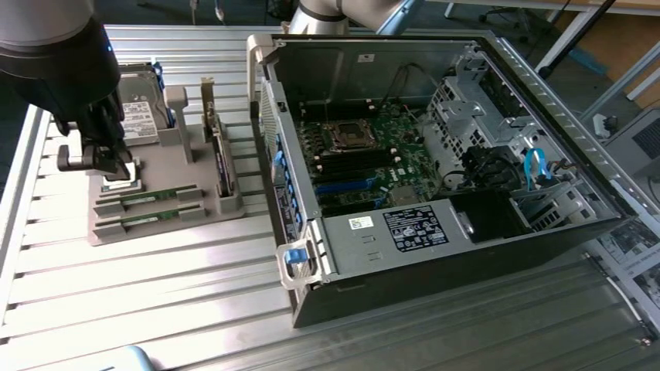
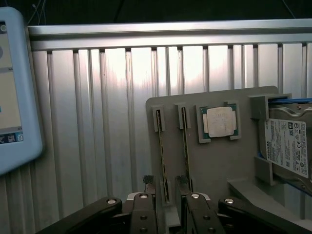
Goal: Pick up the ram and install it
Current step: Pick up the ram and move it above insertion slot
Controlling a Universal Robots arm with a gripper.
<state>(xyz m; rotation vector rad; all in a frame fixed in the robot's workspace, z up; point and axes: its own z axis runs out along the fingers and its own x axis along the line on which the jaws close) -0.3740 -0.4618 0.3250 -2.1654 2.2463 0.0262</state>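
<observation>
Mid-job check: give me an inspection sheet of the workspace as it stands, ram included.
Surface: ribbed metal table; grey holder tray on it.
Job's things: two ram sticks standing edgewise in tray slots; open computer case, motherboard exposed.
Clutter: processor chip and hard drive on the tray; screen device on the table.
Grippers: gripper jaws open either side of one stick's end, nothing held.
Cables: blue cables inside the case.
Surroundings: nothing seen that bears on the job.

Black gripper; silver screws; seemingly ridged fingertips
</observation>
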